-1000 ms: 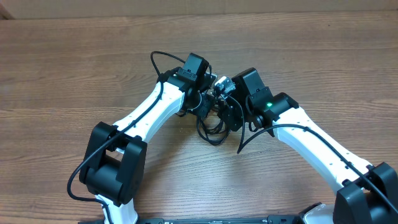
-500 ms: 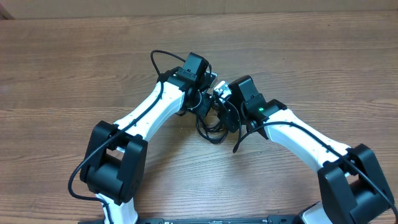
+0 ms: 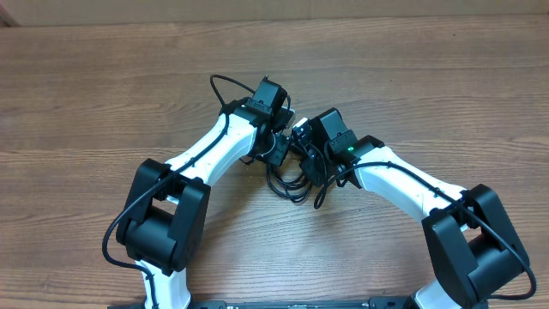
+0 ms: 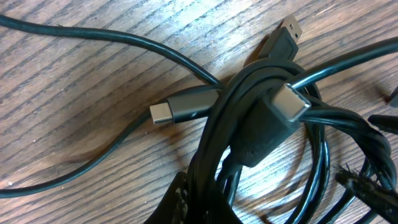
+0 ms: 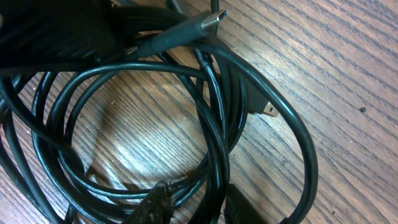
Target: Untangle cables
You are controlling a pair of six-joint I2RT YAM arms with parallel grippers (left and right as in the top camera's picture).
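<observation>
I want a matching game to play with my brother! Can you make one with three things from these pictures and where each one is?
Things:
1 grey plug
2 green light
3 cables

Places:
A on the right arm
B looped in a tangle on the table
C sticking out to the left, in the left wrist view

Pairs: 1-C, 2-A, 3-B

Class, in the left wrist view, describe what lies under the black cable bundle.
Wooden table shows beneath the cable bundle, and a grey plug pokes out from under it. Where that plug's cord runs is hidden by the strands.
</observation>
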